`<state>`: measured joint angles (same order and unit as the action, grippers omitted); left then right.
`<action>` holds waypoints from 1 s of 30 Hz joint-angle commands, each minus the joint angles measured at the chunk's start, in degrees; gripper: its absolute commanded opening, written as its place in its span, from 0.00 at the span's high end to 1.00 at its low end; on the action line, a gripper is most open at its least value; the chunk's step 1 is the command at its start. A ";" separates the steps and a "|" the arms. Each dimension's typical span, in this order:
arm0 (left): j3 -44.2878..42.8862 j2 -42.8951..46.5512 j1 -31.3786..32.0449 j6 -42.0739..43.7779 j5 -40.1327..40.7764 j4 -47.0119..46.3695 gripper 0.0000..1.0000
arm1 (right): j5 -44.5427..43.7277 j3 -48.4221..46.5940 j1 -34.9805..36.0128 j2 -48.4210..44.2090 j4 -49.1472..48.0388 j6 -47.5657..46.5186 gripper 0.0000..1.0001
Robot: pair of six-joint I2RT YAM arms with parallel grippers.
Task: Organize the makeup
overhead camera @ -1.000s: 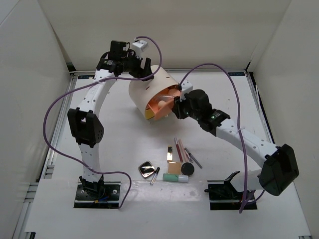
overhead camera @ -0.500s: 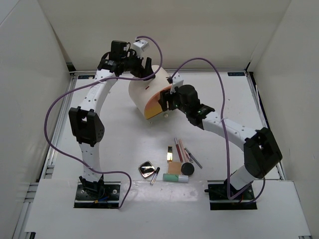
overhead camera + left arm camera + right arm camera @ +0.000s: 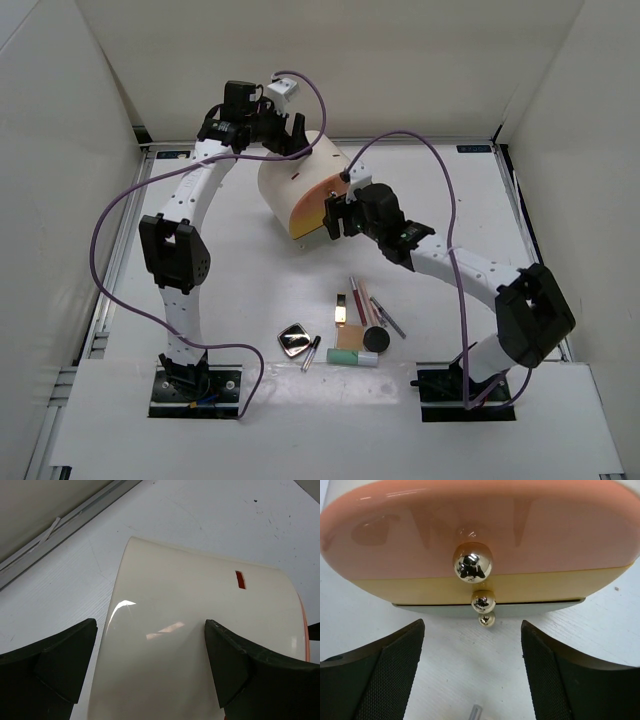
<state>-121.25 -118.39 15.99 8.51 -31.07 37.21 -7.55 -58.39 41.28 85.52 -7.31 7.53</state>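
The makeup lies loose on the table in the top view: a square black compact (image 3: pixel 294 340), a round black compact (image 3: pixel 376 340), a mint-green tube (image 3: pixel 357 358), a tan pad (image 3: pixel 347 337), a clear tube (image 3: pixel 311 352) and thin pencils (image 3: pixel 361 297). My right gripper (image 3: pixel 333 215) (image 3: pixel 472 670) is open and empty, just in front of the box's shut drawers. The clear tube's end shows at the bottom of the right wrist view (image 3: pixel 476 711). My left gripper (image 3: pixel 280 135) (image 3: pixel 150 665) is open, its fingers (image 3: pixel 60 665) straddling the back of the cream box.
The cream cylindrical box (image 3: pixel 290 180) (image 3: pixel 200 630) lies on its side at the back centre. Its orange drawer (image 3: pixel 480 535), yellow drawer (image 3: pixel 420 590) and grey-green drawer (image 3: pixel 530 609) are shut, each with a gold knob (image 3: pixel 472 565). White walls enclose the table.
A second ago the orange drawer stood open with peach sponges inside. It is now shut, and my right gripper has drawn back slightly from it. The left arm has not moved.
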 commanded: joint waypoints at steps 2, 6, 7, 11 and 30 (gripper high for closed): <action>0.49 -2.20 0.36 2.21 5.14 6.03 0.02 | -0.18 -2.68 0.21 3.07 -1.48 -0.31 0.25; 0.32 -2.11 0.27 2.21 5.41 6.03 0.02 | -0.18 -6.29 -0.14 6.85 -1.56 -1.38 0.29; 0.14 -2.20 0.18 2.04 5.41 6.20 0.02 | -0.53 -7.08 -0.32 7.47 -1.83 -1.55 0.30; -0.48 -2.20 0.27 2.03 5.41 6.21 0.02 | 0.17 -8.40 -1.20 10.10 -2.71 -1.20 0.35; -0.74 -2.90 0.27 0.98 9.97 6.38 0.02 | 8.69 -8.42 -5.42 11.08 -2.36 -8.74 0.94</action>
<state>-122.69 -118.83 16.03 7.97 -25.74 37.21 -0.75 -66.57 36.91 98.32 -7.86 2.96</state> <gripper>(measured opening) 0.984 0.310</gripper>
